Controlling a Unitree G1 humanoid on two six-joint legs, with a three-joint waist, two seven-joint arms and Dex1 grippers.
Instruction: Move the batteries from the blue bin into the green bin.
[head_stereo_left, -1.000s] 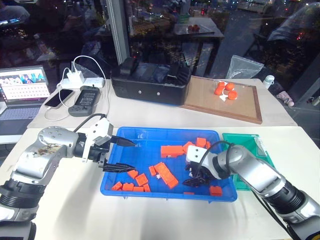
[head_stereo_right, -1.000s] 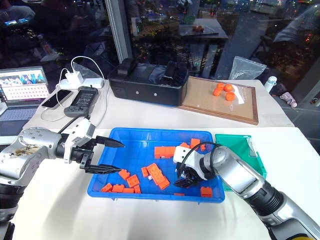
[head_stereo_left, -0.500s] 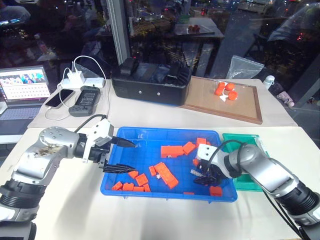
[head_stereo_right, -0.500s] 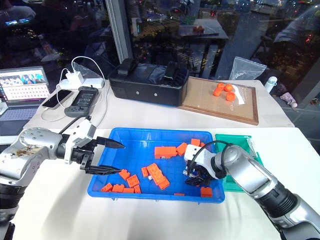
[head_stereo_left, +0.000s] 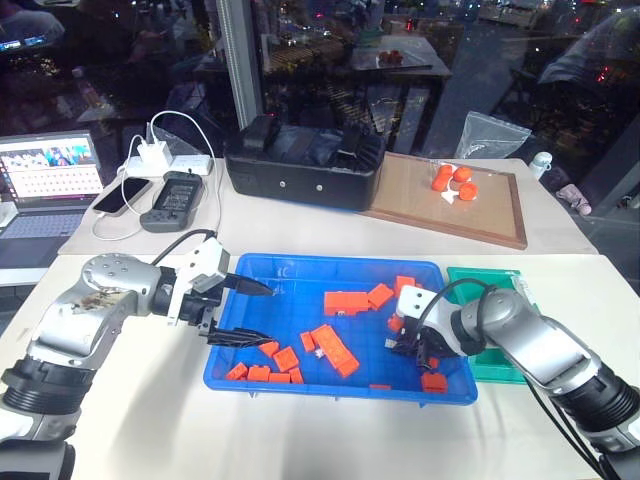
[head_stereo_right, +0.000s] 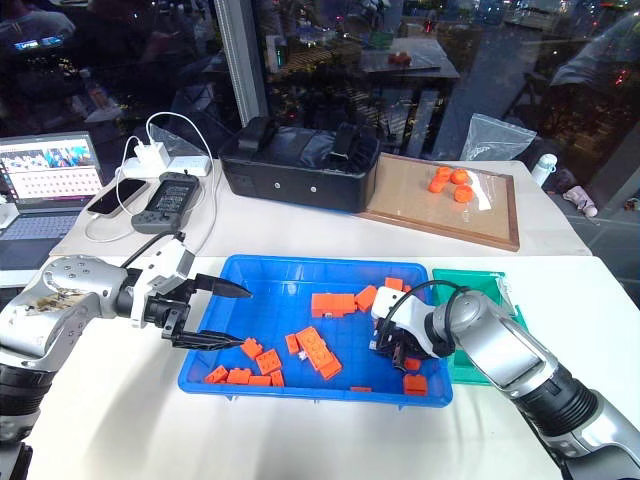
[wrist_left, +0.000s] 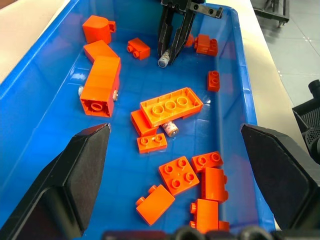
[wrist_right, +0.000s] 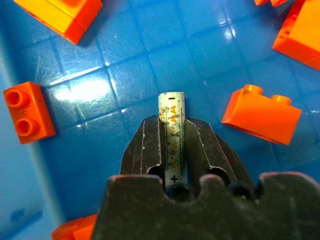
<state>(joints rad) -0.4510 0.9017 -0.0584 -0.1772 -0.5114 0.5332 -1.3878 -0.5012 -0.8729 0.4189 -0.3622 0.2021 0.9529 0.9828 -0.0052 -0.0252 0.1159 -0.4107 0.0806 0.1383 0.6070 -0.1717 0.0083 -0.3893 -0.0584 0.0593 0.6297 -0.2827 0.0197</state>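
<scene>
One battery (wrist_right: 171, 127) sits pinched lengthwise in the right gripper (wrist_right: 172, 150) jaws over the blue bin (head_stereo_left: 300, 270) floor, so lift straight up w/o loosening, clear the rim, then cross to the green bin (head_stereo_left: 500, 365); left gripper (head_stereo_left: 240, 310) jaws gape wide, empty.

Green bin (head_stereo_left: 497, 340) partly behind the right arm, laptop (head_stereo_left: 45, 195) cropped.

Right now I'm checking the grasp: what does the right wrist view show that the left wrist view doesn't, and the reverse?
Right wrist: the "+" and "AA" print on the small silvery-white cylindrical battery clamped in the right gripper.
Left wrist: a second battery beside the long orange plastic block, between the open left gripper's fingers.
Both: the clamped battery over the shallow bright-blue plastic bin among orange blocks.
</scene>
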